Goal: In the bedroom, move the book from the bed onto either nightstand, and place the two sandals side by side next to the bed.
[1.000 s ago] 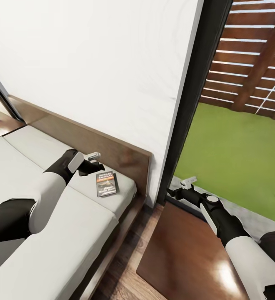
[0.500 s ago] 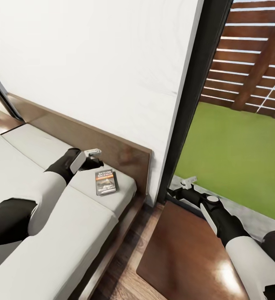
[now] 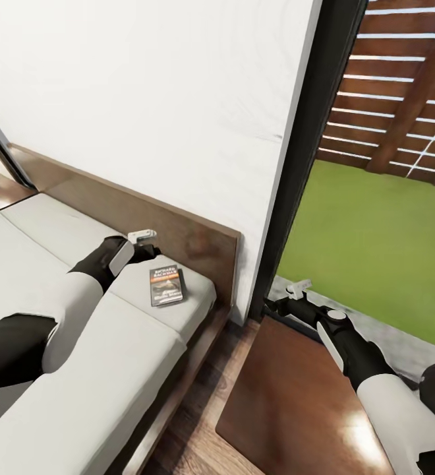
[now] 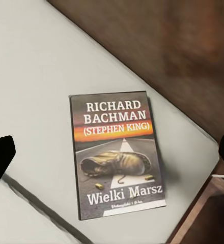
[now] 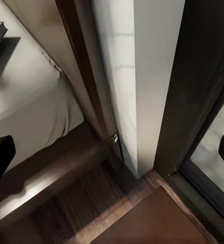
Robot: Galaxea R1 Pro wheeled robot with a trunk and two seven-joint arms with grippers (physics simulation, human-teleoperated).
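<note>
the book [image 3: 167, 285] lies flat on the bed [image 3: 79, 369] by the headboard [image 3: 198, 241], at 4 o'clock of the left tool [image 3: 142, 239], whose fingers stand wide and empty above it. the thin cover may slide on the mattress if one finger lands first. the right tool [image 3: 290, 295] hangs wide, empty. cover reads "richard bachman (stephen king)" and "wielki marsz".

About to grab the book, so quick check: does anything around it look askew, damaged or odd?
Nothing stands out. The book lies flat and face up on the mattress near the headboard, slightly angled to the bed edge, its cover intact. The left gripper hangs above it, jaws open.
</note>
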